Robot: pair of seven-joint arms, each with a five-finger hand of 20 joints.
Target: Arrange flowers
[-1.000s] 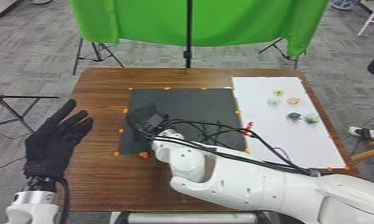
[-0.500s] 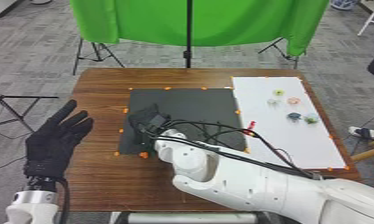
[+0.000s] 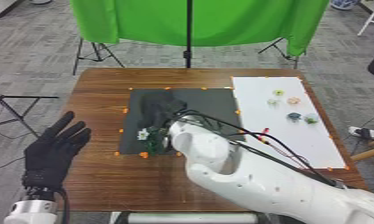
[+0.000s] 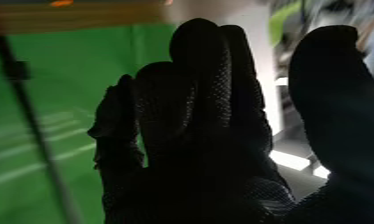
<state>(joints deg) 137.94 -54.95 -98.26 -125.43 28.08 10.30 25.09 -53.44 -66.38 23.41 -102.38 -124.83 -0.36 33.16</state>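
Hovering over the black mat [image 3: 214, 102] in the head view, with the right hand [image 3: 161, 106] turned away from the arm's near end. Has a white flower [image 3: 143, 134] on the near side of that hand, over the mat, with dark green leaves [image 3: 153, 145] just nearer than the bloom. Cannot tell from here whether hand and flower touch.

To the right of the same hand, past the cables [image 3: 239, 116], finds the white sheet [image 3: 281, 145]. Has five small blooms there, all well apart from the glove: a yellow-green one [image 3: 278, 92] farthest off, a pale one [image 3: 273, 102] and a peach one [image 3: 294, 100] side by side nearer in, then a blue one [image 3: 294, 116] beside a green one [image 3: 310, 118].

Keeps the left hand [image 3: 57, 147] well off to the left of the right hand, by the left edge of the brown table [image 3: 103, 182], with fingers straight and a little spread, and with nothing in hold. Puts the green cloth [image 3: 201, 25] far beyond both hands.

In the right wrist view, shows the right hand [image 4: 201, 182] part open, with fingers curled in and close together and the thumb held wide of them. Grips nothing. Sets the cloth behind the fingers, on the side away from the thumb, along with a dark pole [image 4: 39, 130].
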